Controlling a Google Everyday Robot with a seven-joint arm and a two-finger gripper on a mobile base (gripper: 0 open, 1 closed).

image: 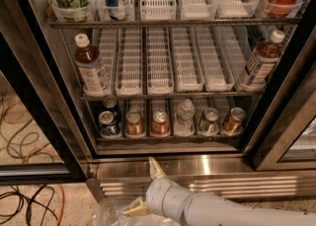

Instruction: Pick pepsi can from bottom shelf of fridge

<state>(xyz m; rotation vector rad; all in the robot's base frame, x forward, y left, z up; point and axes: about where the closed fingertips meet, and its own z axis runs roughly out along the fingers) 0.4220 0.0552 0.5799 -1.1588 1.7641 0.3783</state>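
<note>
The pepsi can [108, 124], dark blue with a silver top, stands at the far left of the bottom shelf [168, 138] of the fridge [212, 167]. A second blue can stands right behind it. My gripper [146, 189] is low in front of the steel base, below and a little right of the pepsi can. It is well clear of the shelf. Its two cream fingertips [156, 169] are spread apart and hold nothing.
Right of the pepsi can stand a copper-brown can [134, 123], a red can [159, 123], a clear bottle [184, 117], a green can [209, 121] and a gold can [233, 120]. Tea bottles [92, 71] stand on the rack above. A clear plastic bag [118, 215] and cables [19, 205] lie on the floor.
</note>
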